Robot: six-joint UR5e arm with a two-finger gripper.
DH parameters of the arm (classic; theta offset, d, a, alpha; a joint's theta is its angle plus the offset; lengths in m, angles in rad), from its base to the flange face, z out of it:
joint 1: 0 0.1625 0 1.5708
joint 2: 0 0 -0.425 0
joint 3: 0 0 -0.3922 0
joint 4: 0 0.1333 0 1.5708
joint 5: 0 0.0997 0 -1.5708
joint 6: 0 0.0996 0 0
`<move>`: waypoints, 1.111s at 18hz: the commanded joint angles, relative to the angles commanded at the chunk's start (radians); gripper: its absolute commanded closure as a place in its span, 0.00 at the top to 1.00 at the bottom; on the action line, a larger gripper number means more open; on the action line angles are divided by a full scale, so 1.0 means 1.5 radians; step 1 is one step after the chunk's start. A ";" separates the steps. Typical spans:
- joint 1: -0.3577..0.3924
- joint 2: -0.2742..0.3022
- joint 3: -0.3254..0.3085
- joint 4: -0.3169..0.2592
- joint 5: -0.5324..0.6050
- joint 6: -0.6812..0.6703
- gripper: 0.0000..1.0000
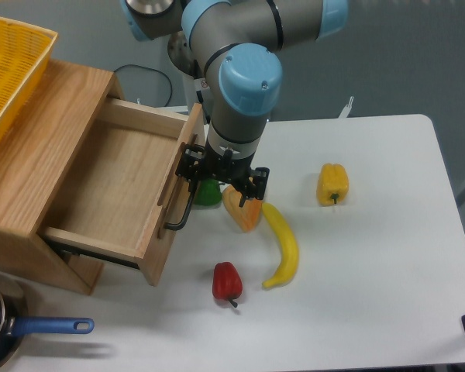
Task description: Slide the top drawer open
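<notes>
Standing pulled well out of its oak cabinet (39, 167), the top drawer (112, 186) shows its shallow tray, with the gripper (192, 180) at the black bar handle (180, 208) on the plank front. The fingers are not clamped on the bar, as they are wide open. Beside the gripper lie a green item (207, 194) and an orange piece (242, 209); a banana (283, 246) and red pepper (226, 282) lie beyond.

White table (372, 310), grey floor (418, 54) behind, black cable (143, 71) on floor.
</notes>
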 joint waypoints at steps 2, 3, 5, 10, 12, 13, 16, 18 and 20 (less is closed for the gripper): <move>0.002 -0.001 0.001 0.000 0.001 0.001 1.00; 0.003 -0.001 0.002 0.000 0.001 0.001 1.00; 0.003 -0.001 0.003 0.000 0.001 0.001 1.00; 0.003 -0.001 0.004 0.000 0.001 0.001 1.00; 0.003 -0.001 0.004 0.000 0.001 0.001 1.00; 0.003 -0.001 0.004 0.000 0.001 0.001 1.00; 0.002 0.004 0.004 0.000 0.000 0.001 1.00; 0.001 0.007 0.004 -0.001 0.000 0.001 1.00; 0.003 0.010 0.005 -0.001 0.001 0.001 1.00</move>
